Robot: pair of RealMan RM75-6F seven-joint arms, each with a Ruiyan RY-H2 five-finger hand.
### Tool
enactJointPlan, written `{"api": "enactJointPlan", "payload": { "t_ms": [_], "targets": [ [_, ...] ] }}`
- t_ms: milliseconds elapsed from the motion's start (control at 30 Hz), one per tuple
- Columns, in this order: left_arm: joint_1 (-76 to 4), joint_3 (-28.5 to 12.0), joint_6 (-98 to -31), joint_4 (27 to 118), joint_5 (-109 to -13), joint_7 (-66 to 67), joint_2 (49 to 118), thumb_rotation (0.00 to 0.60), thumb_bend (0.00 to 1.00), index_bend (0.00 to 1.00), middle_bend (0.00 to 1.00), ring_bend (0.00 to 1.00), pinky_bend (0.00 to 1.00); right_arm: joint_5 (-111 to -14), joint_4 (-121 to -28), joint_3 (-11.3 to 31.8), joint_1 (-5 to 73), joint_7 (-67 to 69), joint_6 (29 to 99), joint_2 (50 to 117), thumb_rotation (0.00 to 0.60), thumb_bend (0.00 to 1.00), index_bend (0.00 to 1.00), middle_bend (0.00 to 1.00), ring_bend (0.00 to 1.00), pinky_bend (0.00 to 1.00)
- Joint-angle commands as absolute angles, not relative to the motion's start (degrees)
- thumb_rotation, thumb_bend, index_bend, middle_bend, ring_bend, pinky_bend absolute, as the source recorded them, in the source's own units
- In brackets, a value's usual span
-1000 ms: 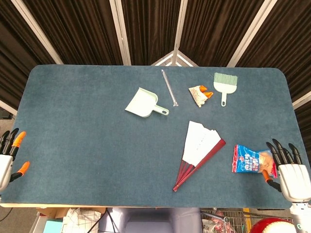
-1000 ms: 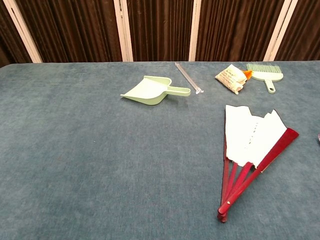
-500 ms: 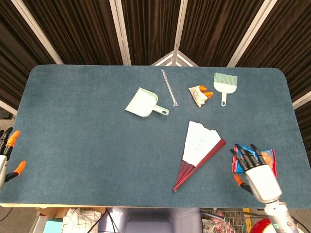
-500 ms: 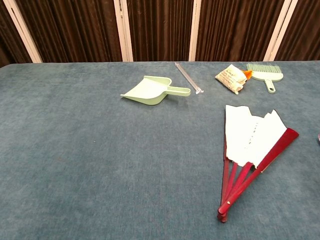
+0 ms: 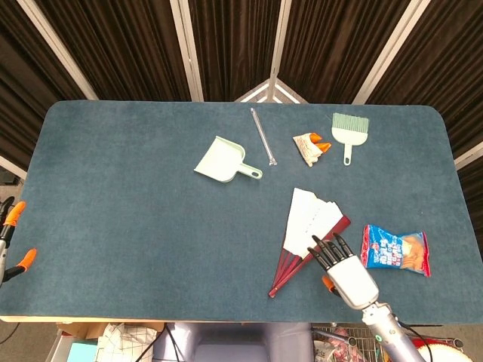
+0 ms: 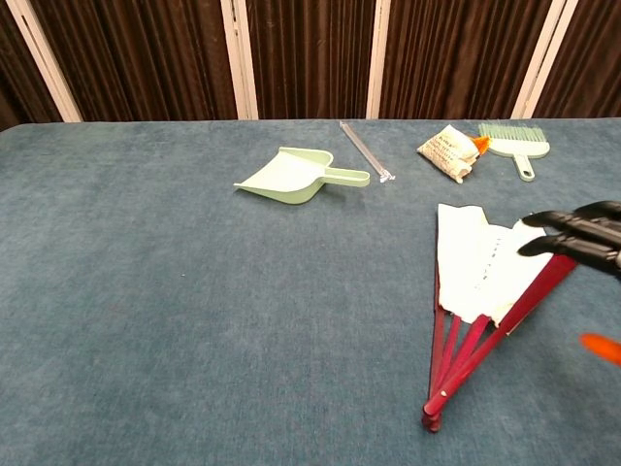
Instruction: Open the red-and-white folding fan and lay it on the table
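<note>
The red-and-white folding fan (image 5: 311,234) lies partly spread on the tabletop (image 5: 121,196) near its front edge, right of centre, and I have swung my right robot hand (image 5: 341,268) in from the right edge, fingers apart and empty, ready to grasp it.

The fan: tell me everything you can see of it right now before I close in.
The red-and-white folding fan lies flat on the blue table, only partly spread. White paper-like leaf panels with faint markings point toward the far edge; dark red ribs narrow to a pivot at the near end. The red guard stick runs along its right side. The right hand, fingers apart, is over the ribs and guard in the head view; whether it touches cannot be told. Nothing else touches the fan.
</note>
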State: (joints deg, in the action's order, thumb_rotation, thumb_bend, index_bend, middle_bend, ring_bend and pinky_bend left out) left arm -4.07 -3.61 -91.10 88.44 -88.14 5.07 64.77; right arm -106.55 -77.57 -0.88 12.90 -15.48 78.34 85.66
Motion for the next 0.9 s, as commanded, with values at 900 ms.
{"api": "enactJointPlan", "payload": {
  "t_ms": [900],
  "targets": [
    [-4.8, -4.1, -89.4, 88.5, -86.7, 7.7, 65.7, 0.600, 0.37, 0.00, 0.00, 0.00, 0.13, -103.2, -64.1, -1.5, 17.4, -11.4, 75.7, 95.2, 0.600, 0.34, 0.35, 0.10, 0.20, 0.12]
  ]
}}
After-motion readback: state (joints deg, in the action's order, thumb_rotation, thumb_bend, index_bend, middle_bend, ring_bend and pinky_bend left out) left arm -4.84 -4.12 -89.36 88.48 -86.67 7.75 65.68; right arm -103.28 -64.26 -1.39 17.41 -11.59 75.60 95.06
